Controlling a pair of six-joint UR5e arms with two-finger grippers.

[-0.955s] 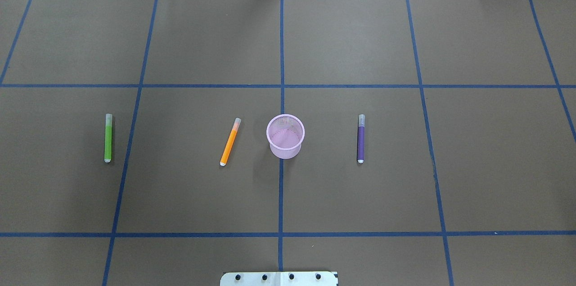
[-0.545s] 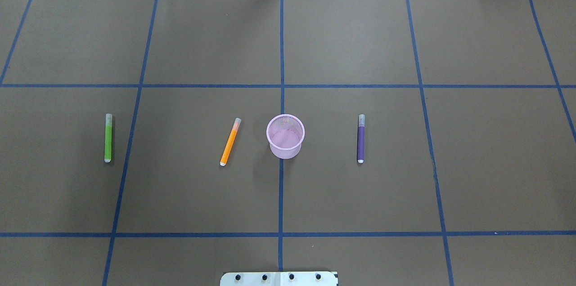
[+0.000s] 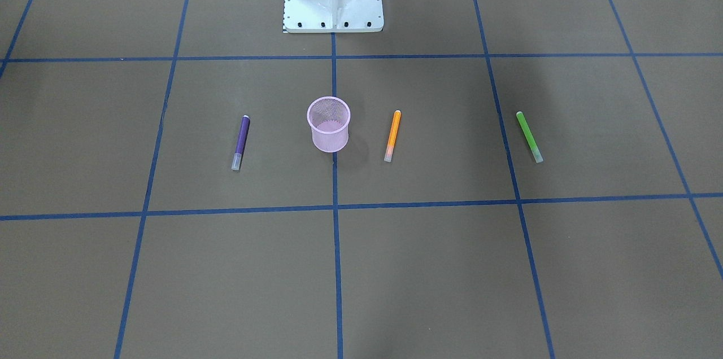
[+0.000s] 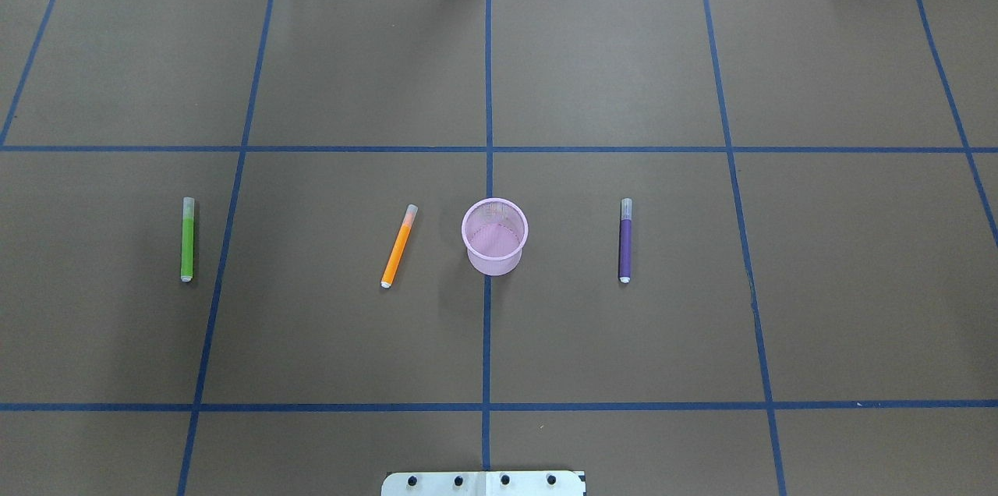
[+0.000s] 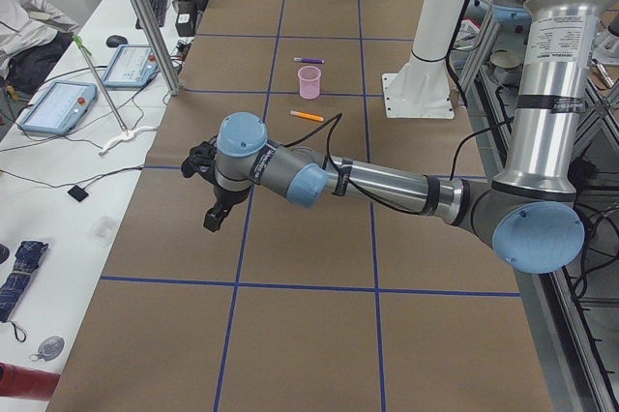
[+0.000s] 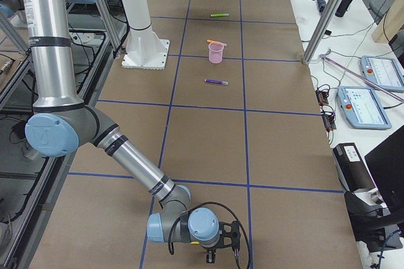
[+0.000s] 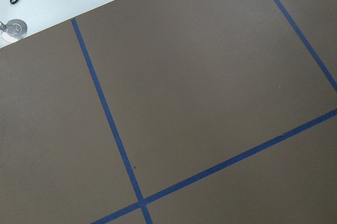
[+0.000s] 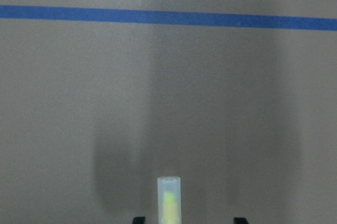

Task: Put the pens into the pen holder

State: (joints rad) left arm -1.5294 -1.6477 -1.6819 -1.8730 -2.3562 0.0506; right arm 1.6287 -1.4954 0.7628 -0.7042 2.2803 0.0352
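Cup (image 4: 494, 235) stands upright. The orange pen (image 4: 398, 246) lies near its left, green pen (image 4: 187, 239) farther left, purple pen (image 4: 624, 239) right (all flat). Well away from the cup, the right gripper (image 8: 188, 220) is spread astride a yellow pen (image 8: 169, 200). The left gripper is empty, high above the table; I cannot tell whether it is open or closed.

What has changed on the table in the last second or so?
Nothing visibly changed in the overhead view. The green pen, the orange pen and the purple pen lie flat in the same spots, and the pink pen holder stands upright between the orange and purple ones as before.
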